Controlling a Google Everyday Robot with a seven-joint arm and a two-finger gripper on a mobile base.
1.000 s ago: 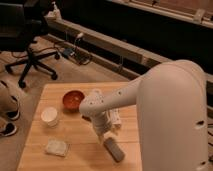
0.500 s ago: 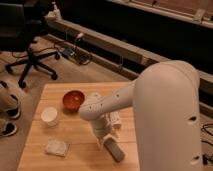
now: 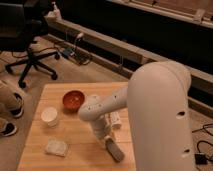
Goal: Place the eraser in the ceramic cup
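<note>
The eraser (image 3: 114, 149), a flat dark grey bar, lies on the wooden table (image 3: 80, 155) at the front right. My gripper (image 3: 104, 131) hangs just above its upper end, under the big white arm (image 3: 160, 115). The ceramic cup (image 3: 49, 116), small, white and round, stands upright at the table's left, well apart from the gripper. A white tube (image 3: 115, 120) lies right beside the gripper.
A red-orange bowl (image 3: 73, 99) sits at the back of the table, right of the cup. A pale rough sponge-like block (image 3: 56, 147) lies at the front left. A black office chair (image 3: 25, 45) stands on the floor beyond the table's left.
The arm has shifted slightly; the gripper stays low over the eraser's upper end. The eraser, cup, bowl and block lie where they were.
</note>
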